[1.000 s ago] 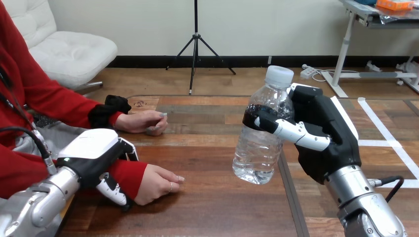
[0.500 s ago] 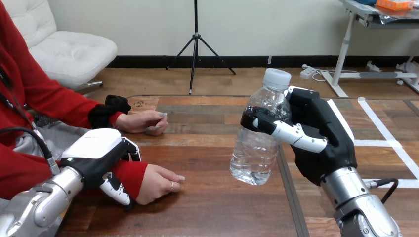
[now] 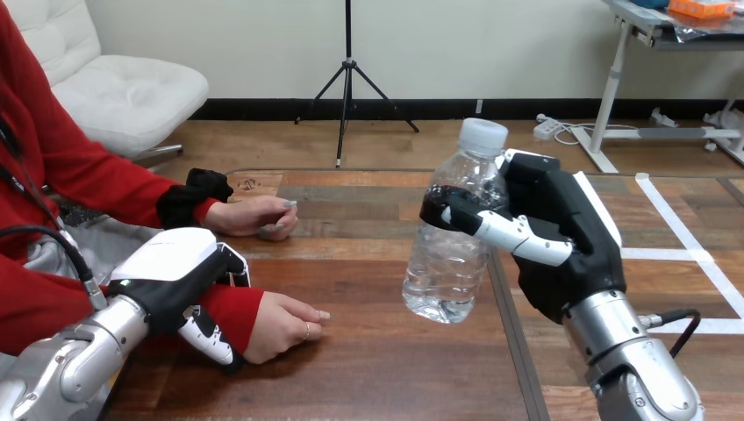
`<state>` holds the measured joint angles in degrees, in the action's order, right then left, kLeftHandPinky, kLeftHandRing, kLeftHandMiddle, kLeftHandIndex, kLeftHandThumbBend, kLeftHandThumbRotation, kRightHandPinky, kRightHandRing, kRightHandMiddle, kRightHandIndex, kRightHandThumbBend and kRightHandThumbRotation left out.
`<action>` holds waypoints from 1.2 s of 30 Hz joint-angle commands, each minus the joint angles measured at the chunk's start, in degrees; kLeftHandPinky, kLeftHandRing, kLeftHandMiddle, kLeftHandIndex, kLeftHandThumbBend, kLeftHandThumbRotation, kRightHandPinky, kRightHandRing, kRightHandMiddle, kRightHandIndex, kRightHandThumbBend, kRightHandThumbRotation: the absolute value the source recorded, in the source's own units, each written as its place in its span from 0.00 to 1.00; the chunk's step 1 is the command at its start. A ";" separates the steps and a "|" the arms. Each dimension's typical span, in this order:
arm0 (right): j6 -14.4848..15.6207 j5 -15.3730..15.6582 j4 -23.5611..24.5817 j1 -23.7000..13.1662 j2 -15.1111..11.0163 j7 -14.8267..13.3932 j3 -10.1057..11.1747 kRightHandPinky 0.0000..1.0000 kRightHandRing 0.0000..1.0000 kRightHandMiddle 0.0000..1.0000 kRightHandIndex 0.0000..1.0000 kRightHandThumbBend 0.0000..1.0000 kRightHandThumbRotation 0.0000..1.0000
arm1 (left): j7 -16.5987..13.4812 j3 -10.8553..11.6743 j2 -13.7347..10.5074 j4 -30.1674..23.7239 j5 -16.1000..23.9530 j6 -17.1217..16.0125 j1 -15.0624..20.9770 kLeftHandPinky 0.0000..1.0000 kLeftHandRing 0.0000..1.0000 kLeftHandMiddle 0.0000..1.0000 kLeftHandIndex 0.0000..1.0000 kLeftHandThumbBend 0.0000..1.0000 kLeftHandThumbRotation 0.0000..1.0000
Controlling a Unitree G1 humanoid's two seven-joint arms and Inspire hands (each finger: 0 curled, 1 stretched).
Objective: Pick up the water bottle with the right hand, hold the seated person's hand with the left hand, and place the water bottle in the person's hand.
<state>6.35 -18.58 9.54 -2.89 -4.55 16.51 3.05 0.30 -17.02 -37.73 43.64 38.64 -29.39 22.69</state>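
While the tabletop (image 3: 377, 368) lies unchanged, the right robot hand (image 3: 570, 246), curled round the water bottle (image 3: 443, 272), holds it aloft, tilted, slightly further left than before. The left robot hand (image 3: 171, 267) stays wrapped round the red-sleeved wrist (image 3: 230, 309); the person's hand (image 3: 281, 326) rests on the wood.

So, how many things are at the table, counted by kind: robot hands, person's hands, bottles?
Robot hands: 2, left hand and right hand.
Person's hands: 2, near hand and far hand.
Bottle: 1.
Total: 5.
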 commanded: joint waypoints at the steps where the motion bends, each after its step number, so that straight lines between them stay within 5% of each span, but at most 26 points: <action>1: -3.08 0.75 -0.83 -5.44 0.64 -0.17 -0.11 0.08 0.11 0.17 0.19 0.55 0.00 | 0.21 0.61 1.15 -3.92 -2.05 -0.74 3.28 0.26 0.32 0.38 0.41 0.96 0.00; 9: -4.02 3.16 -2.16 -5.82 0.39 -1.13 -0.62 0.09 0.12 0.17 0.20 0.57 0.00 | 1.51 1.14 0.72 -6.07 -3.16 -1.39 2.62 0.24 0.30 0.37 0.40 0.97 0.00; 18: -4.49 0.68 -4.29 -6.59 1.39 0.46 0.19 0.09 0.13 0.18 0.20 0.59 0.00 | 2.41 1.52 0.09 -8.58 -4.30 -2.04 1.79 0.23 0.29 0.35 0.38 0.96 0.00; 36: -5.62 2.16 -7.46 -8.07 1.56 0.14 -0.17 0.12 0.15 0.20 0.22 0.63 0.00 | 5.91 3.56 -0.35 -17.32 -6.52 0.66 -0.67 0.22 0.28 0.35 0.37 0.95 0.00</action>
<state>3.49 -15.88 2.19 -4.38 -4.10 16.57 2.64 6.42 -16.75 -38.25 33.53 35.76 -27.98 18.70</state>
